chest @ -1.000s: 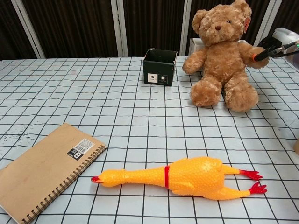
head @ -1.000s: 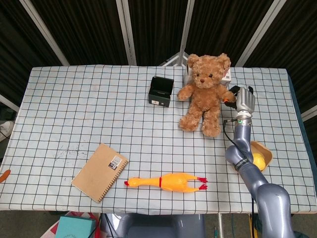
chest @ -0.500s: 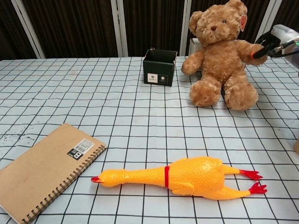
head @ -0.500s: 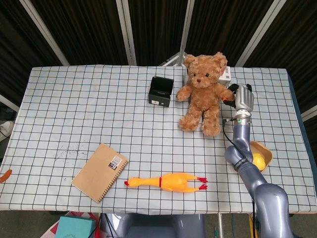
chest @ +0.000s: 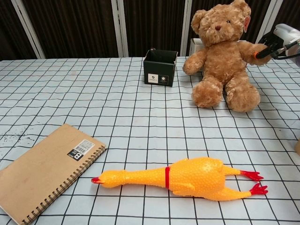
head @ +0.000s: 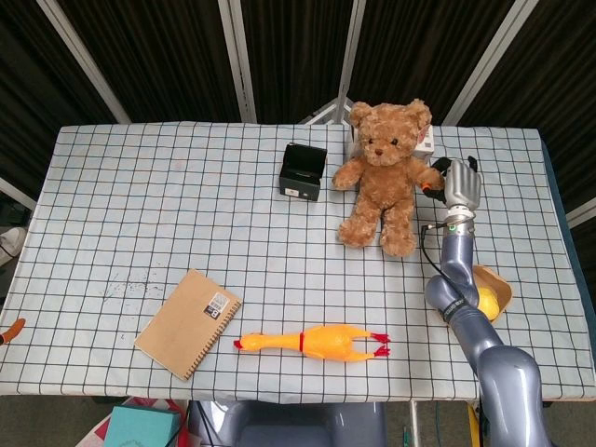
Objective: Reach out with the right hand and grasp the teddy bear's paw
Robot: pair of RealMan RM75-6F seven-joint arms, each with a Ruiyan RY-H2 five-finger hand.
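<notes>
The teddy bear (head: 384,177) sits upright at the far right of the checked surface (head: 168,214), facing the near edge with its legs stretched forward. Its paw (chest: 252,48) on the right side of the scene reaches out sideways, and the right hand (head: 460,184) holds it there: in the chest view the dark fingers (chest: 265,47) close around the end of the paw, at the right edge of the frame. The right arm (head: 466,307) rises from the near right corner up to the bear. Of the left hand, only a fingertip appears, at the left edge of the head view.

Just left of the bear stands a small black box (head: 303,171), open at the top. A white box (head: 424,140) shows behind the bear's head. A yellow rubber chicken (chest: 187,177) lies on its side near the front edge, its beak pointing left. Left of it lies a brown spiral notebook (chest: 44,171), set at an angle. A yellow bowl-like object (head: 491,293) sits beside the right arm, partly hidden by it.
</notes>
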